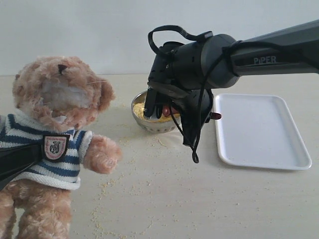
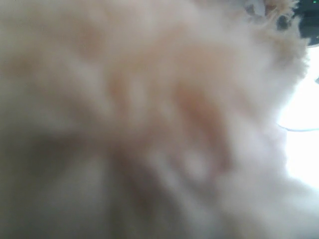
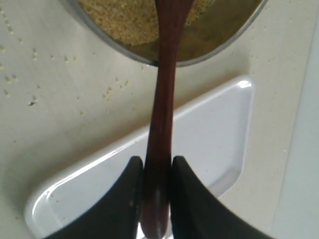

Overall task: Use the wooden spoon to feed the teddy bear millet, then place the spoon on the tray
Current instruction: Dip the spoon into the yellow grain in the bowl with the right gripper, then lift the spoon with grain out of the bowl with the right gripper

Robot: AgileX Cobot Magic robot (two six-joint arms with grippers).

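Note:
The teddy bear (image 1: 57,107) sits upright at the left in its striped shirt. A black finger of my left gripper (image 1: 17,160) lies across the shirt, and blurred fur of the teddy bear (image 2: 149,109) fills the left wrist view. My right gripper (image 3: 157,164) is shut on the handle of the wooden spoon (image 3: 164,89). The spoon's round end reaches over the millet (image 3: 129,20) in the steel bowl (image 3: 219,52). In the exterior view the right gripper (image 1: 202,113) hangs over the steel bowl (image 1: 144,122), the wooden spoon (image 1: 166,110) showing red beneath it. The white tray (image 1: 259,129) lies to the right.
Loose yellow grains (image 1: 129,186) are scattered over the beige tabletop in front of the bear and the bowl. A black cable loop (image 1: 194,149) hangs from the right wrist down to the table beside the tray's near corner.

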